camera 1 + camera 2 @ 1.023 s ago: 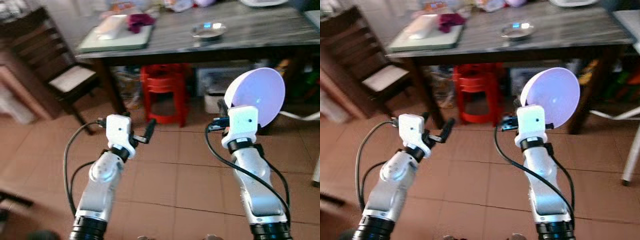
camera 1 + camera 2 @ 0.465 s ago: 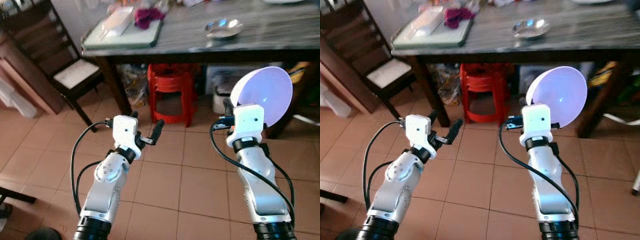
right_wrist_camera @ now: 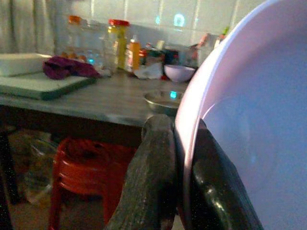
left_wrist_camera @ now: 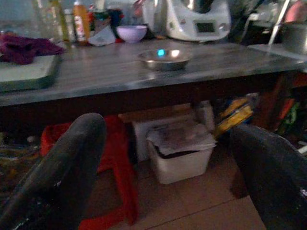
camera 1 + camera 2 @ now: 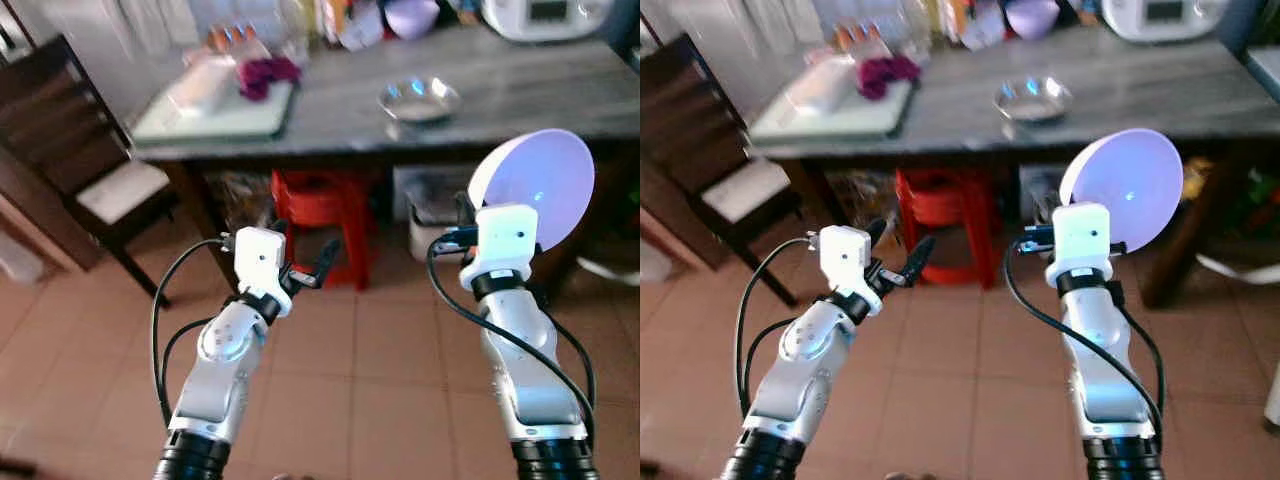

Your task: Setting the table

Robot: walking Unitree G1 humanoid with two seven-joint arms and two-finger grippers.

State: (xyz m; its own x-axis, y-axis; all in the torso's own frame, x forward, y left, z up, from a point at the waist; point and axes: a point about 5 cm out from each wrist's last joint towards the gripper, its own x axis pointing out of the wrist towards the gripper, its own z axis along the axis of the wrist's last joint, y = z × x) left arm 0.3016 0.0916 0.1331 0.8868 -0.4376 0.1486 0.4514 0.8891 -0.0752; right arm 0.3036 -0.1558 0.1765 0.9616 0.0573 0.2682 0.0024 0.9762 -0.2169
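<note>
My right gripper (image 5: 470,213) is shut on the rim of a pale lilac bowl (image 5: 535,187), held upright on edge in front of the dark grey table (image 5: 520,95). The right wrist view has the bowl's rim (image 3: 189,129) pinched between the two black fingers (image 3: 152,177). My left gripper (image 5: 305,262) is open and holds nothing; it sits low, short of the table's front edge. Its two fingertips (image 4: 72,158) stand wide apart in the left wrist view. A shallow steel dish (image 5: 419,99) rests on the tabletop.
A green tray (image 5: 215,110) with a purple cloth (image 5: 265,72) and a white item lies on the table's left. Bottles, a lilac bowl (image 5: 411,16) and a white appliance (image 5: 545,14) line the back. A red stool (image 5: 320,205) and a white bin (image 4: 180,153) sit underneath. A dark chair (image 5: 75,170) stands left.
The camera has moved closer to the table and looks further across it, so the back of the tabletop has come into sight. Both arms keep their poses; the bowl stays gripped.
</note>
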